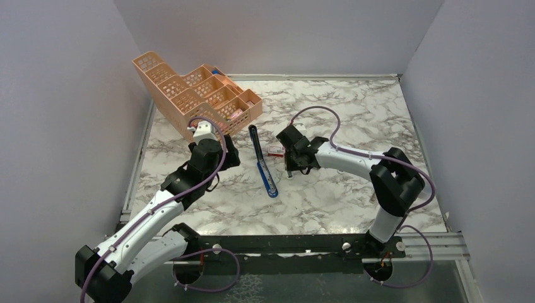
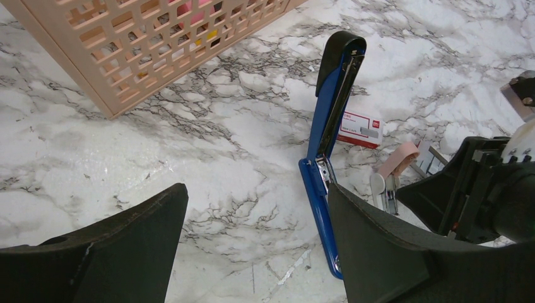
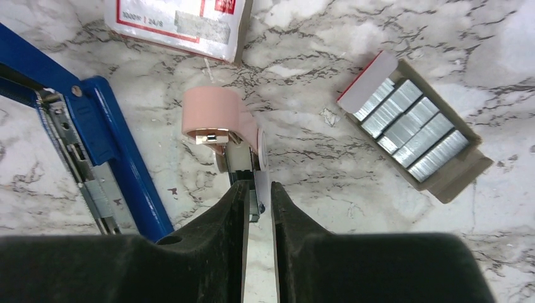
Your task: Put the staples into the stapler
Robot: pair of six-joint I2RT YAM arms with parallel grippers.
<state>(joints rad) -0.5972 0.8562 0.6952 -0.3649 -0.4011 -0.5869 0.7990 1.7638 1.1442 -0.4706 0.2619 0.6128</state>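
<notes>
The blue stapler [image 1: 262, 161] lies opened out wide on the marble, its black-capped arm [image 2: 337, 76] pointing away and its silver channel [image 3: 76, 158] exposed. Several silvery staples [image 3: 410, 132] sit in an open brown cardboard tray [image 3: 457, 180], right of the stapler. My right gripper [image 3: 257, 189] is slightly open over a small pink-and-white tool [image 3: 217, 117] with metal parts, between the stapler and the tray. My left gripper [image 2: 252, 208] hangs open just left of the stapler's blue end, with nothing between its fingers [image 2: 391, 252].
A peach mesh organiser [image 1: 195, 95] stands at the back left, close to my left arm. A red-and-white cardboard box [image 3: 176, 22] lies beside the stapler's far half. Grey walls close in the table on three sides.
</notes>
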